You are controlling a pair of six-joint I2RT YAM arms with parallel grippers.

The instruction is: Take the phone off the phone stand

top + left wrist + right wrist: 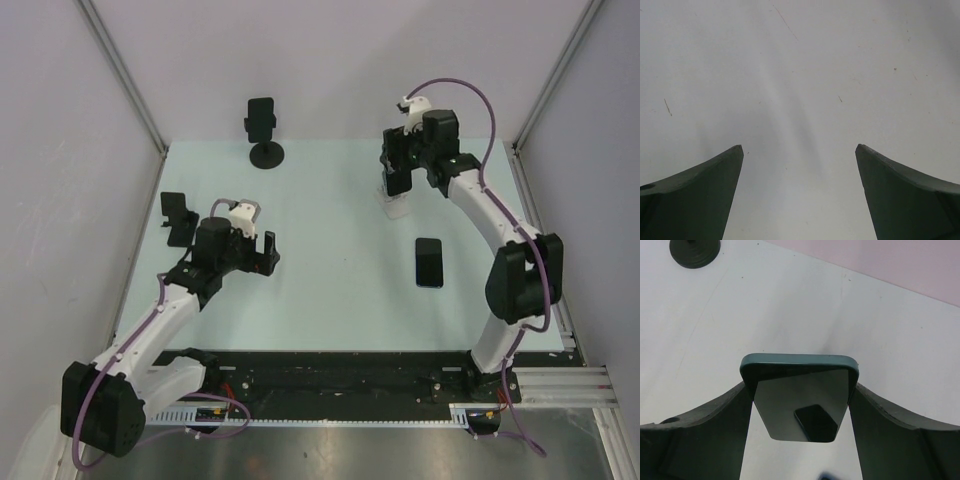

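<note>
My right gripper [398,178] is shut on a phone in a dark teal case [801,390], one finger on each long side. It holds the phone upright just over a small white phone stand [394,206] at the back right. The phone's lower end is hidden, so I cannot tell if it still touches the stand. My left gripper [265,254] is open and empty over bare table at the left; its fingers [715,190] frame only the table surface.
A second black phone [429,262] lies flat right of centre. Another phone sits on a black round-base stand [264,152] at the back, its base also in the right wrist view [694,250]. A black stand [178,218] is at the left edge.
</note>
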